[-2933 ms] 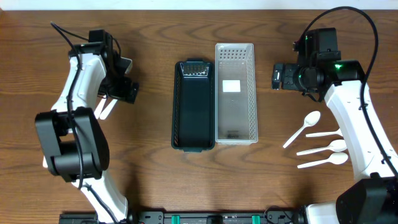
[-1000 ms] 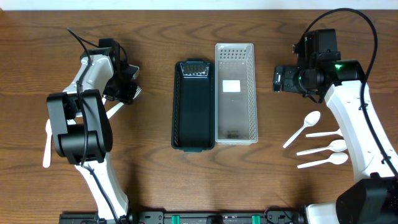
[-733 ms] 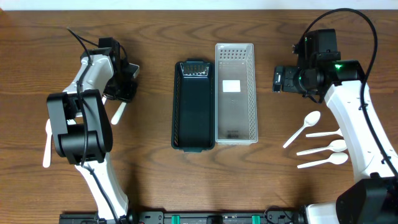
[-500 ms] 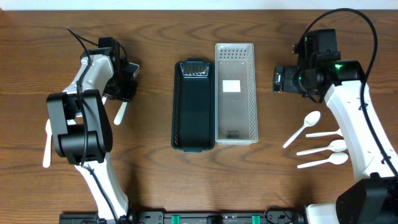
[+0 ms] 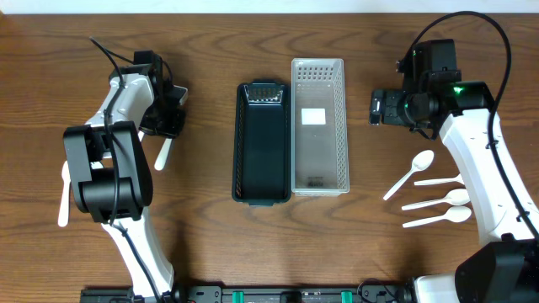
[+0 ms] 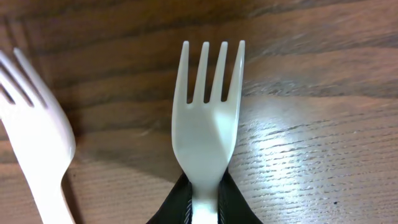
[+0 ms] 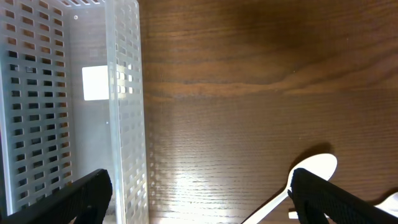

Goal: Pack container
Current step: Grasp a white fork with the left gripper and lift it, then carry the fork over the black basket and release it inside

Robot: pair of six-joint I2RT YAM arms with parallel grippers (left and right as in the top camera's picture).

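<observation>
Left arm swung inward since 2.9 s ago, uncovering white utensil on tabletop; overhead view barely changed in last half second.

Overhead: left fingers far-left, clamped on fork, handle trailing toward robot. Right arm hovers right of white basket, green container alongside. Four spoons by right arm.

Left wrist: fingers pinch fork neck; second fork just left, hidden overhead.

Right wrist: right fingers wide apart, empty; basket wall, one spoon bowl.

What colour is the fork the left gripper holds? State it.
White; the fork held in the left gripper shows best in the left wrist view.
</observation>
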